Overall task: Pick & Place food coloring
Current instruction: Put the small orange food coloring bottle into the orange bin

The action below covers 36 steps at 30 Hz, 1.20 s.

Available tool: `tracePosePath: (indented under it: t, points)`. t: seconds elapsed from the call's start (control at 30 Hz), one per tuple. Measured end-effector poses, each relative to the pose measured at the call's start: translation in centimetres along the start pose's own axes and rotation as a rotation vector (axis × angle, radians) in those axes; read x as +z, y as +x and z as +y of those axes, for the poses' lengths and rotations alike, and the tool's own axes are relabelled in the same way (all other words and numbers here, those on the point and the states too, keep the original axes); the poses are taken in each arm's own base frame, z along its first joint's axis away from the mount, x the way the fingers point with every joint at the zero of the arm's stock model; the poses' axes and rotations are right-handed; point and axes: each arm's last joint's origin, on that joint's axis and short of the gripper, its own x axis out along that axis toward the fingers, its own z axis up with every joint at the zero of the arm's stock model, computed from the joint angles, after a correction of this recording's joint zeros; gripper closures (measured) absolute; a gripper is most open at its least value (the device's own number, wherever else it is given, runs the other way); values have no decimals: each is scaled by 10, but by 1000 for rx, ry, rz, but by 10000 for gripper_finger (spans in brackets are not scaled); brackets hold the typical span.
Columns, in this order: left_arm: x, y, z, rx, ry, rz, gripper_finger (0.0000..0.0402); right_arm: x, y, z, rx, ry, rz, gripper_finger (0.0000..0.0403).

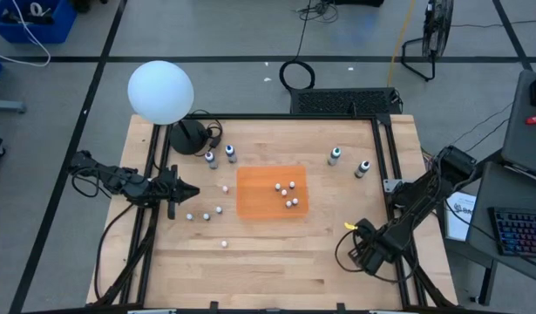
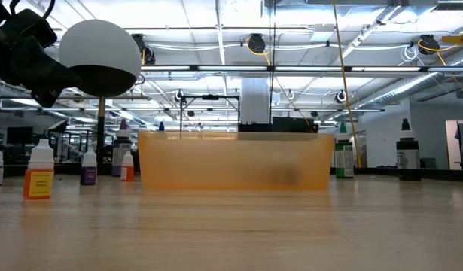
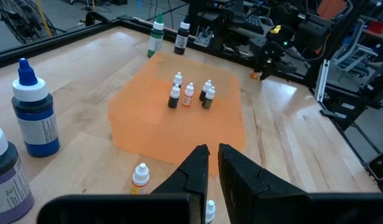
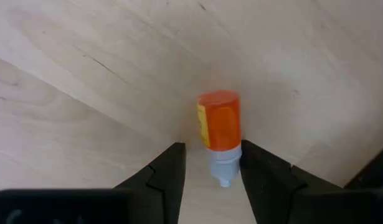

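Observation:
The orange bin [image 1: 259, 202] lies mid-table with several tiny white-topped food coloring bottles [image 1: 286, 192] standing in it [image 3: 190, 93]. More small ones [image 1: 206, 215] stand on the wood to its left. Taller bottles stand at the far left [image 1: 230, 154] and far right [image 1: 335, 156]. My left gripper [image 1: 191, 190] hovers left of the bin, shut and empty [image 3: 213, 163]. My right gripper [image 1: 350, 228] is low near the table's right near corner. It is open [image 4: 213, 174], with an orange bottle [image 4: 219, 127] between its fingers. My right gripper's open fingers stand on either side of the orange bottle's white cap [image 4: 224, 167], coming from above. The cap lies close against one finger [image 4: 260, 177], with a gap to the other. Whether it touches, I cannot tell.
A big white globe [image 1: 160, 91] on a dark stand sits at the far left corner. A black frame rail [image 1: 385, 157] runs around the table. In the low view, bottles [image 2: 38, 177] stand left of the bin [image 2: 235, 159] and two more [image 2: 342, 154] right of it.

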Motion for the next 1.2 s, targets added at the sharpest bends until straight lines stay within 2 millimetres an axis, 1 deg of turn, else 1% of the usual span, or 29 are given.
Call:
tracePosePath:
  t: [0.1, 0.27, 0.33, 0.43, 0.57, 0.83, 0.97, 1.1, 1.2]
  points:
    - [0, 0, 0, 0, 0, 0, 360, 1, 0, 0, 11, 0, -43, 291]
    - [0, 0, 0, 0, 0, 0, 360, 2, 1, -1, -1, 0, -55, 341]
    - [0, 0, 0, 0, 0, 0, 360, 2, 1, -2, -4, -1, -65, 353]
    - [0, 0, 0, 0, 0, 0, 360, 3, 1, -1, 9, -10, -113, 353]
    - [0, 0, 0, 0, 0, 0, 360, 6, 0, 0, 42, -41, -225, 353]
    - [0, 0, 0, 0, 0, 0, 360, 15, -1, 8, 180, -92, -581, 353]
    - [0, 0, 0, 1, 1, 1, 360, 16, -7, 20, 304, -146, -753, 354]
    - [0, 0, 0, 0, 1, 1, 360, 19, -14, 34, 364, -250, -911, 354]
    - [0, 0, 0, 0, 0, 1, 360, 22, -19, 45, 380, -346, -986, 354]
